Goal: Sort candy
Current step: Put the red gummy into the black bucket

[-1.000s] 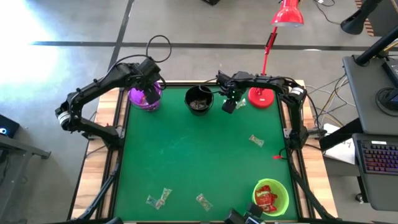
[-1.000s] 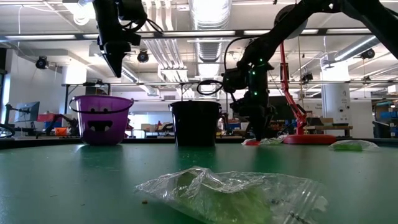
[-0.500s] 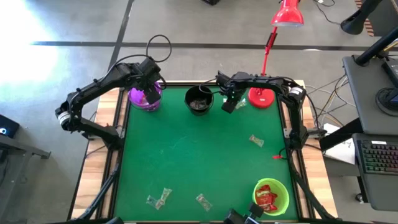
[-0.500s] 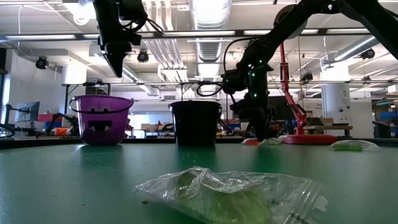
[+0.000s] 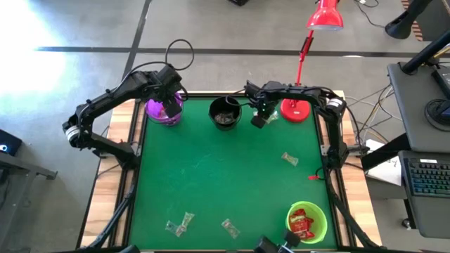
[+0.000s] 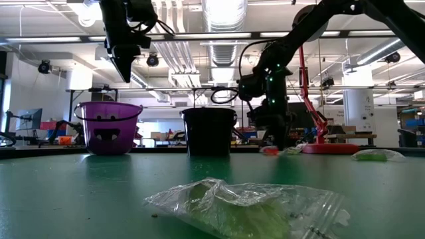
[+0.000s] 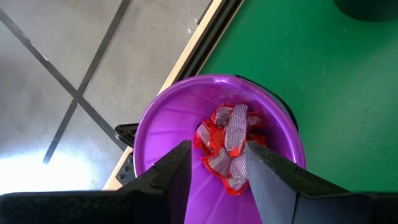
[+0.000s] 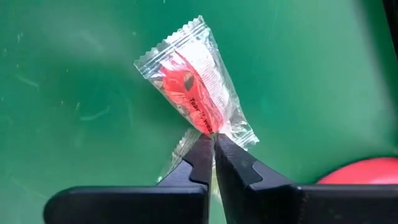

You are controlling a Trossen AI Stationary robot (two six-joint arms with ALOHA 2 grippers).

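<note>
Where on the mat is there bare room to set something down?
The middle of the green mat is bare, bordered by the black bowl, the clear candy and the candies along the near edge. The far edge is crowded by the right gripper and lamp base.

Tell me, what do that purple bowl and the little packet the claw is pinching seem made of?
The purple bowl looks like smooth moulded plastic, with a soft glossy sheen. The candy in the right gripper seems wrapped in thin clear film: see-through, crinkled, with crimped ends.
</note>
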